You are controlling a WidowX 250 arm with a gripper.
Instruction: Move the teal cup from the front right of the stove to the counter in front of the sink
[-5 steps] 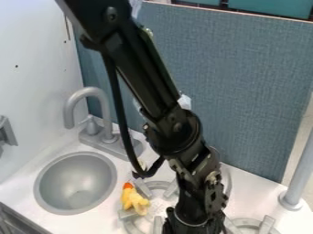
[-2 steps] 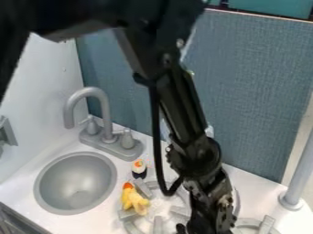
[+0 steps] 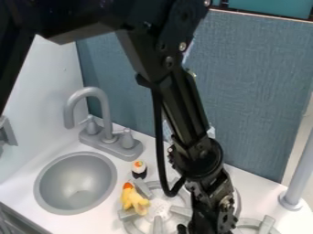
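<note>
Hangs the black gripper [image 3: 202, 225] low beside the round grey burner [image 3: 158, 224]; can't tell if spread or clamped. Shows a yellow toy with an orange top [image 3: 133, 200] at the burner's left edge, near a black-and-white sushi toy [image 3: 139, 171].

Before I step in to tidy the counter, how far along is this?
Done: nothing I can confirm; the yellow toy lies at the burner, the sushi nearby. In hand: can't tell; the arm hangs over the burner's right side. Left: possibly work there.
</note>
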